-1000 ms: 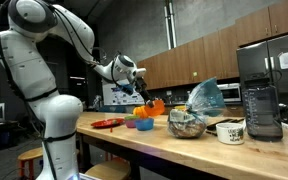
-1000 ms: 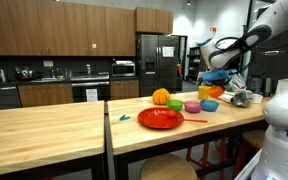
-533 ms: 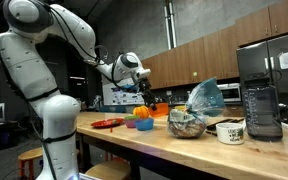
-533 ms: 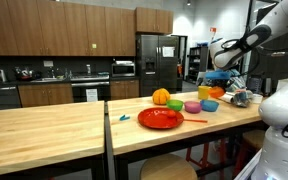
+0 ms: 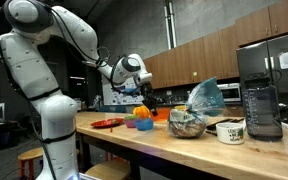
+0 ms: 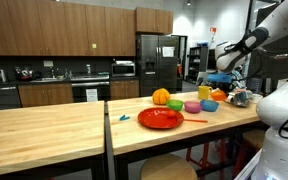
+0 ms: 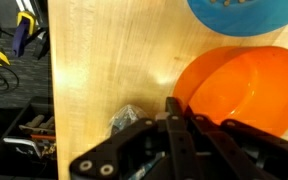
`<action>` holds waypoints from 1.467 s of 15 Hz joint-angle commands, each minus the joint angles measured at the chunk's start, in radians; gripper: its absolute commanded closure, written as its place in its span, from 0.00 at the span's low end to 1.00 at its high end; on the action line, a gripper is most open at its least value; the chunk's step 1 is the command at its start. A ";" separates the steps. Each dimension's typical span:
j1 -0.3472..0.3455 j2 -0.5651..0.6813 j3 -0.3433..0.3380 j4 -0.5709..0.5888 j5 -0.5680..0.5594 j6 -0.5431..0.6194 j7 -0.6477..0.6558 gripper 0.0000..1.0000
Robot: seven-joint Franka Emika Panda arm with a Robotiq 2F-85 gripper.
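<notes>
Jaws: nearly shut, slight gap, something thin most likely held; above bench (image 7: 94, 70), just beside near rim of orange bowl (image 7: 239, 90); contact with rim cannot tell. Clear plastic bag with things in it on bench near orange bowl, across jaws from it. Blue bowl (image 7: 234, 12) just beside orange bowl. Pink bowl (image 6: 192, 106), green bowl (image 6: 176, 104) farther from orange bowl; red plate (image 6: 160, 118) farthest.

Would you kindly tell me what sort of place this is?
Probably a shared kitchen or break room: wooden cabinets, a tall refrigerator and a built-in oven.
</notes>
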 commanded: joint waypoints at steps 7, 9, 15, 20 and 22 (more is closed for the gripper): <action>-0.054 0.016 0.022 -0.056 0.102 0.074 0.021 0.99; -0.060 0.012 0.023 -0.065 0.113 0.082 0.022 0.99; -0.062 0.018 0.031 -0.057 0.109 0.068 0.005 0.96; -0.060 0.022 0.037 -0.052 0.107 0.069 0.009 0.99; -0.058 0.028 0.042 -0.046 0.107 0.073 0.008 0.99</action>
